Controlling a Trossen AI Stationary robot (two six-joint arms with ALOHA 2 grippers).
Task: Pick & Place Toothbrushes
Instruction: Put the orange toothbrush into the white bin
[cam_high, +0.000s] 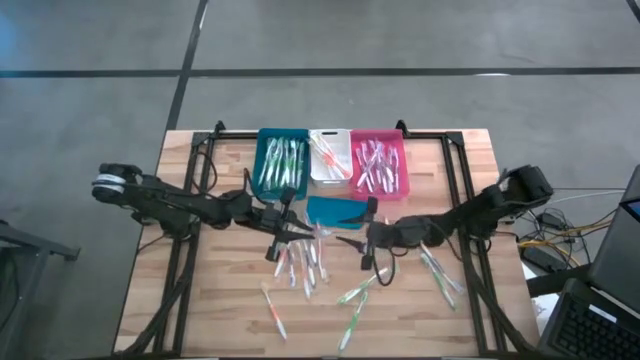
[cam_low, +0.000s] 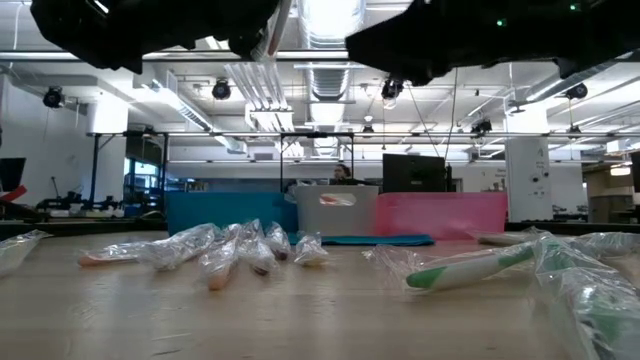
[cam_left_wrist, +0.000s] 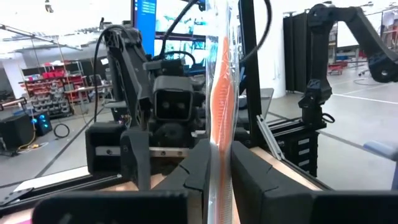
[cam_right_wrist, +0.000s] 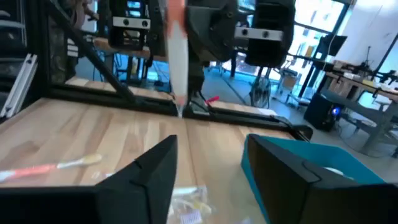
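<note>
Gripping wrapped orange toothbrush (cam_left_wrist: 219, 106), left tool (cam_left_wrist: 217, 163), tips cropped

Dark jointed arms, black blocky fingers (cam_left_wrist: 186, 177)

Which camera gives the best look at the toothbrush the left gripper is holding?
The left wrist view: the orange toothbrush stands clamped between the left gripper fingers. The right wrist view shows it blurred, the high view barely, the low view indistinctly.

Glossy clear plastic is wrapping the toothbrushes (cam_low: 215, 250) lying on the matt, pale wooden table (cam_low: 300, 310) beneath the matt black left pincer (cam_high: 283, 231).
</note>
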